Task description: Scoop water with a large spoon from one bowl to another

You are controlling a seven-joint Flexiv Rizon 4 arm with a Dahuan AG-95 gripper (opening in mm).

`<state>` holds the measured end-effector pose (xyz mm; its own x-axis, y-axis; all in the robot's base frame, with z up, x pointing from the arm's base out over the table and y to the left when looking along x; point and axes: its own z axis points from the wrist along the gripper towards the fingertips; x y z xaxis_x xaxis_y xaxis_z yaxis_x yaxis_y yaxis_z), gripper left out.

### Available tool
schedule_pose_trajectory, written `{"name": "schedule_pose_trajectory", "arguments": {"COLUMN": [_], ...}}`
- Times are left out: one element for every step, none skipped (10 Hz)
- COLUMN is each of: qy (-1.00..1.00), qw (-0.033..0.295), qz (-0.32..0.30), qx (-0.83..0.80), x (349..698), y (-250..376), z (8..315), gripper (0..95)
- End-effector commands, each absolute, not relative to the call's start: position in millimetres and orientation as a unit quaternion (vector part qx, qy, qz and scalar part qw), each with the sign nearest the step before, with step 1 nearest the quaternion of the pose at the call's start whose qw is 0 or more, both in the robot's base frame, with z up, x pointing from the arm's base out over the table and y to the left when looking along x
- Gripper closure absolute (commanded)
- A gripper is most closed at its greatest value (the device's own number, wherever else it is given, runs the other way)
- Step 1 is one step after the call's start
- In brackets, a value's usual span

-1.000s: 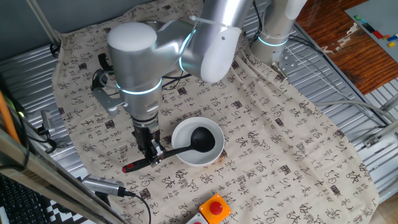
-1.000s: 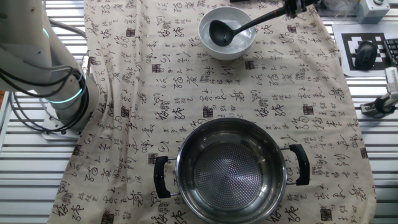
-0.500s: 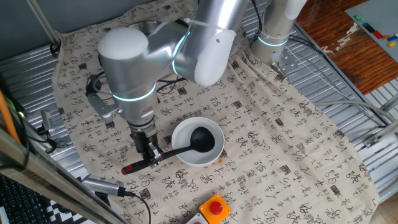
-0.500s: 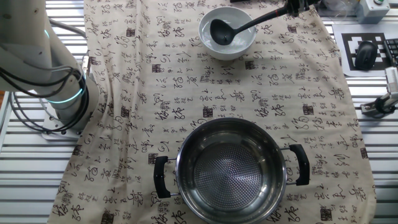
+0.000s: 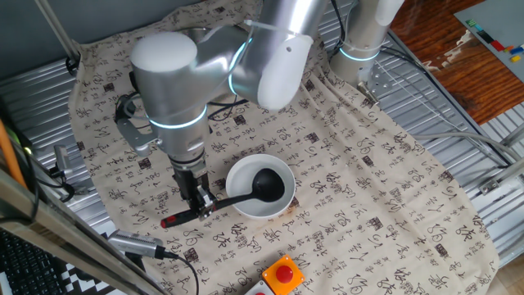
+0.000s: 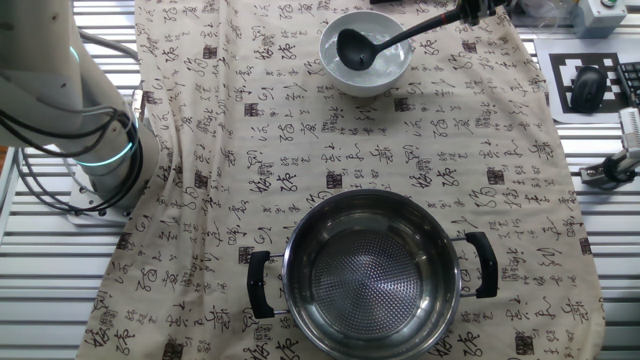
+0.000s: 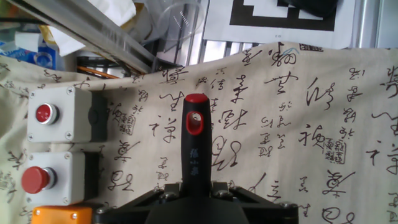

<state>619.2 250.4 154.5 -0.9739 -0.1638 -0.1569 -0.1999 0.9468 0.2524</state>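
A: Where's your gripper (image 5: 201, 205)?

B: Pinching the large spoon (image 5: 246, 190) by its handle, near the red end.

A: And the scoop?

B: Inside your white bowl (image 5: 259, 187), near the cloth's front edge. The steel pot (image 6: 370, 271) sits well apart, toward the opposite edge.

Black brush-style Chinese characters covered the tablecloth (image 6: 330, 150) all over, too loose to read. The ladle (image 7: 194, 155) carried small marks on its handle near the red end, too blurred to make out. A black-and-white square marker (image 6: 583, 85) sat far right.
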Motion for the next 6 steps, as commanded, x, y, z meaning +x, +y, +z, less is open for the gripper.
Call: {"name": "schedule_pose_trajectory", "arguments": {"qy": [0.982,0.981,0.981,0.981,0.980,0.980], "qw": [0.068,0.069,0.067,0.064,0.064,0.065], "qz": [0.150,0.155,0.159,0.162,0.163,0.165], "qx": [-0.091,-0.090,-0.090,-0.090,-0.090,-0.092], "x": [620.4,620.2,619.9,619.3,619.2,619.2], "y": [251.5,251.8,252.1,252.7,252.7,251.4], "z": [155.3,155.7,156.3,157.3,157.3,155.3], "gripper": [95.0,95.0,95.0,95.0,95.0,95.0]}}
